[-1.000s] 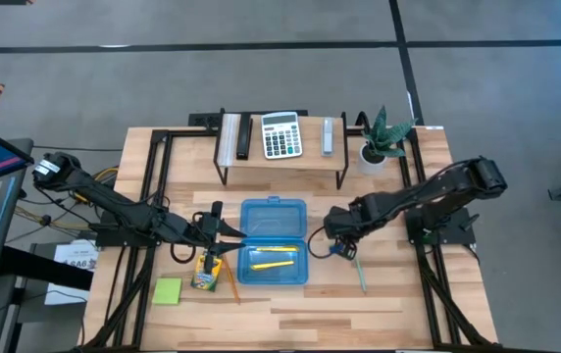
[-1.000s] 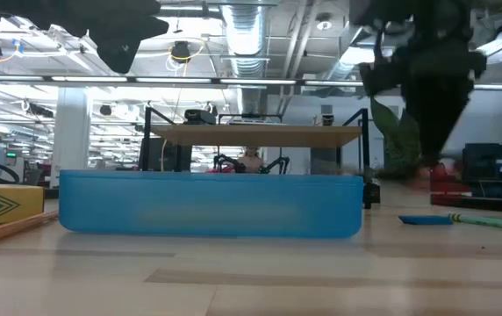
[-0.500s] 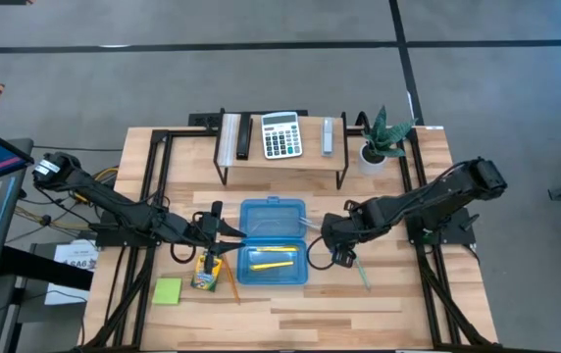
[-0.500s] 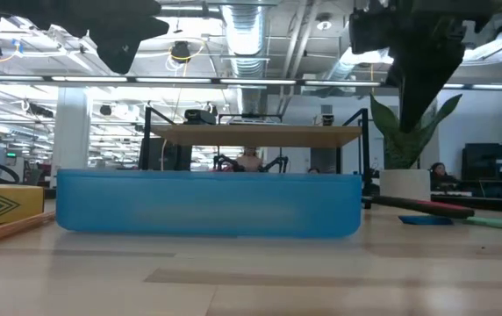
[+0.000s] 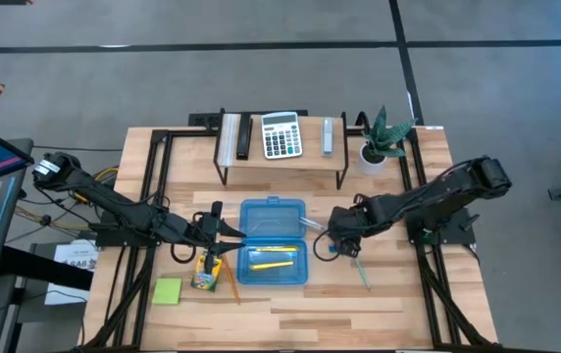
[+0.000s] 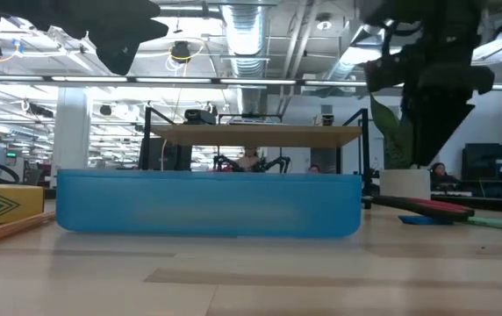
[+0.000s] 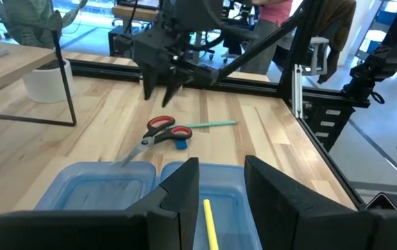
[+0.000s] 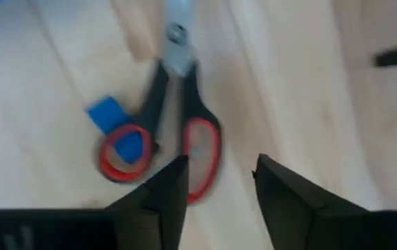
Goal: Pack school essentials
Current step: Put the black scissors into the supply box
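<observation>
Directly over the red-handled scissors (image 8: pixel 198 142): right gripper (image 8: pixel 219 167), jaws apart, clamped on nothing, fingertips pointing down at the handle loops. Scissors flat on the table (image 5: pixel 290 299), at 3 o'clock from the translucent blue plastic case (image 5: pixel 273 218), blade tip at or over the case rim, small blue eraser (image 8: pixel 105 112) touching one loop; teal pen (image 7: pixel 212 125) just beyond, toward 4 o'clock. Expect three faults on the next descent. First: fingers landing on a loop rather than straddling the handles, tilting the scissors and levering the blade against the rim. Second: closing around one handle only, letting the blades swing open on lift. Third: catching the eraser between finger and loop, then dropping it outside the case. Centre over both handles before closing. At 9 o'clock of the case: left gripper (image 7: pixel 219 177), fingers a narrow gap apart, nothing visible between them. Avoid shoving the case sideways into it. Inside the case: two yellow pens or markers. Unpacked at 8 o'clock: yellow-green crayon box (image 5: pixel 205 273) and lime sticky-note pad (image 5: pixel 168 291).
</observation>
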